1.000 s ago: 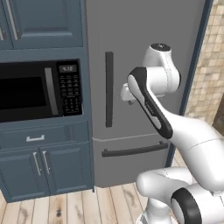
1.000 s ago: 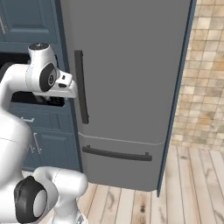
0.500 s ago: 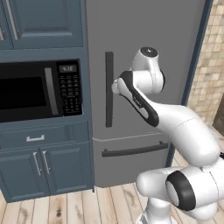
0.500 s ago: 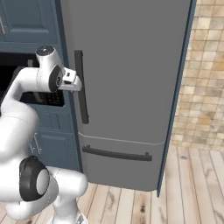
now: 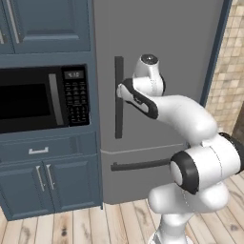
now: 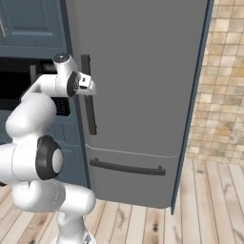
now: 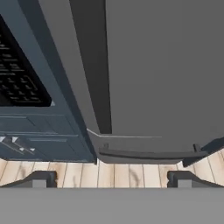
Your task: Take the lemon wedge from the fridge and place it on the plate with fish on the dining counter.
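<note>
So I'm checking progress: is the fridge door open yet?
No, the fridge door sits flush and closed, both dark handles against its flat grey front.

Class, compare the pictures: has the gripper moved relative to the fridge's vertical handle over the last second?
Yes. The gripper has closed in on the fridge's vertical handle, jaws open.

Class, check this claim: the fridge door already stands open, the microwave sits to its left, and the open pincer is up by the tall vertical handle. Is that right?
Not quite. The fridge door is shut, flush with its frame, as the right base view shows. The rest stands: the microwave sits to its left, and the open pincer is up by the tall vertical handle.
</note>
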{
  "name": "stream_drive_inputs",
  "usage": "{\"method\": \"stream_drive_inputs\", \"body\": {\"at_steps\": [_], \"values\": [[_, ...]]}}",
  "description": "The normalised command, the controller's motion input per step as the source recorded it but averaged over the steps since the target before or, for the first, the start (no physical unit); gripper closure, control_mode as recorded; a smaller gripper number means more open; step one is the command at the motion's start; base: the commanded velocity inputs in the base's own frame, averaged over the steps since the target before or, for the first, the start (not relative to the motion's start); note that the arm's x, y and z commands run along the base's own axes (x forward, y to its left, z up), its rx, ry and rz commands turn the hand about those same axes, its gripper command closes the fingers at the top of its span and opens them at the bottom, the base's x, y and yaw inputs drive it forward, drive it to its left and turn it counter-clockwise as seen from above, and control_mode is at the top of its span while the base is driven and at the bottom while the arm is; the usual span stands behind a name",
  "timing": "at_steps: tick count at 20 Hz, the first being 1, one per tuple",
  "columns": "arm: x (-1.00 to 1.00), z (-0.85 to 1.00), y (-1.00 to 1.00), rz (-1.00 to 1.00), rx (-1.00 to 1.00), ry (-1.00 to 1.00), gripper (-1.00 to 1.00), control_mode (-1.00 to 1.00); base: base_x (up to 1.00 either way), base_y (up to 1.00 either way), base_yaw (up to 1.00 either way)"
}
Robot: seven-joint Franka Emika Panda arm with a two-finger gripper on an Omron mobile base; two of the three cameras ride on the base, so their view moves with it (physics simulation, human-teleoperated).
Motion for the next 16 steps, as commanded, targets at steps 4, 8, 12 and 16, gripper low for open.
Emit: {"method": "stream_drive_inputs", "body": {"at_steps": [4, 8, 12, 16], "values": [[1.0, -0.36, 0.17, -0.01, 0.0, 0.0, -1.0, -1.0, 0.0, 0.0, 0.0], [0.91, -0.32, 0.14, 0.0, 0.0, 0.0, -1.0, -1.0, 0.0, 0.0, 0.0], [0.68, -0.22, 0.08, 0.0, 0.0, -0.01, -1.0, -1.0, 0.0, 0.0, 0.0], [0.63, -0.15, 0.14, 0.0, 0.02, -0.01, -1.0, -1.0, 0.0, 0.0, 0.0]]}}
